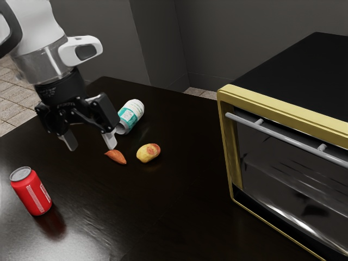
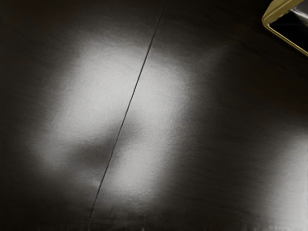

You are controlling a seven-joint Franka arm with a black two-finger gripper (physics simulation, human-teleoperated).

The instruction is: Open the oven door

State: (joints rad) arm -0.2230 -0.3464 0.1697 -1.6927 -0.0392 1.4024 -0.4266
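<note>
The oven door is seen shut at the exterior view's right, its glass faced toward the camera and its long axis, like the handle, slanted down toward that view's right edge. The gripper is held well apart from it, above the table, with its fingers spread and nothing grasped.
</note>
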